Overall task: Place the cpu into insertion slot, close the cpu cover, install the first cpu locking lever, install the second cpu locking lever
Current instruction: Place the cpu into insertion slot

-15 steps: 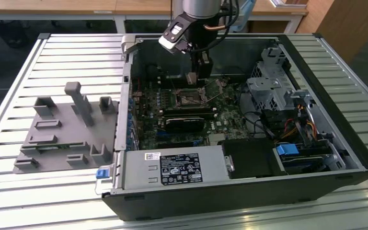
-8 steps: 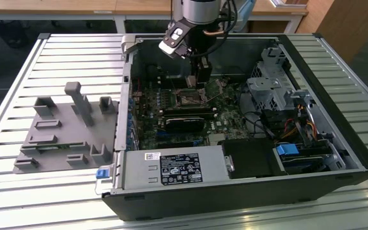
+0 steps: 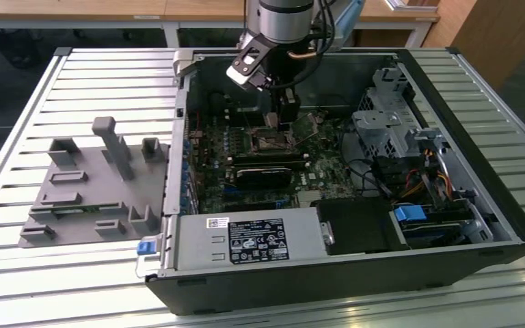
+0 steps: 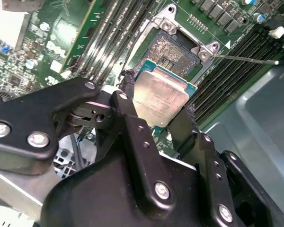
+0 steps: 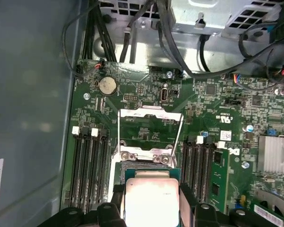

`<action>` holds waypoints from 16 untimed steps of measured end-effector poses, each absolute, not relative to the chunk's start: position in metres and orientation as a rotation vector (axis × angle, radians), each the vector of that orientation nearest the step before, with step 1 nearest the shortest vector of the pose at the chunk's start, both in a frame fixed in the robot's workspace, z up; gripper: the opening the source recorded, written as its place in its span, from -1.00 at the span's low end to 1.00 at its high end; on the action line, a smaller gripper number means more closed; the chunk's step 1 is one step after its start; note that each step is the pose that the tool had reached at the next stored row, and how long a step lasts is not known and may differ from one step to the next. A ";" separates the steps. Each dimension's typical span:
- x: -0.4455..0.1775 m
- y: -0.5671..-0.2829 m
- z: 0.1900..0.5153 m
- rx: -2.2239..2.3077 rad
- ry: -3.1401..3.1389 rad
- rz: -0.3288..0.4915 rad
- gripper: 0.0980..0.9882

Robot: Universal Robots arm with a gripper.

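The end effector [image 4: 156,106] is closed on the cpu [image 4: 158,97]. Its two black fingers [image 4: 126,101] press on two opposite edges of the chip, and the pale metal top of the chip is between them. In the first wrist view the cpu [image 5: 151,201] sits flat between the same fingers [image 5: 114,201].

The insertion slot [image 4: 173,49] is directly ahead of the fingertips and below them. It is open, and its dark square field with the thin metal rim is free. The cpu covers roughly the near half of the slot. It looks to be above the slot and not seated in it, but I cannot tell whether a corner touches the rim.

The cpu cover [image 5: 151,112] is swung up and back on the far side of the slot from the end effector, so its square cut-out shows the green circuit board [image 5: 213,101] behind it. A thin metal rod [image 4: 246,59] goes out from one corner of the socket, away from the fingers. Long dark memory slots [image 5: 85,165] run on both sides of the end effector.

In the exterior view the end effector [image 3: 286,123] reaches down into the open computer case [image 3: 335,287], just above the insertion slot [image 3: 270,141]. A grey fixture [image 3: 89,191] lies well apart from it, outside the case on the slatted tabletop [image 3: 25,89].
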State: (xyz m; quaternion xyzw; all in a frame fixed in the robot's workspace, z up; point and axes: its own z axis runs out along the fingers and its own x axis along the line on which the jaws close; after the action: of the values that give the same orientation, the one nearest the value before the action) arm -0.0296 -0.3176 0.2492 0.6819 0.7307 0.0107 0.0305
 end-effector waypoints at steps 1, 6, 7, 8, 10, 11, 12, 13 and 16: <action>-0.030 -0.317 0.247 2.104 2.249 0.033 0.00; -0.031 -0.315 0.238 2.113 2.241 0.032 0.00; -0.031 -0.314 0.237 2.115 2.240 0.032 0.00; -0.031 -0.314 0.235 2.118 2.237 0.032 0.00; -0.031 -0.313 0.231 2.123 2.232 0.031 0.00; -0.031 -0.313 0.229 2.126 2.229 0.032 0.00; -0.032 -0.312 0.227 2.128 2.228 0.031 0.00; -0.032 -0.312 0.226 2.128 2.227 0.031 0.00; -0.035 -0.312 0.221 2.130 2.225 0.031 0.00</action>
State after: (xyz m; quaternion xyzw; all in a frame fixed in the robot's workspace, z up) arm -0.0345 -0.3116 0.2214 0.6911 0.7220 0.0102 0.0305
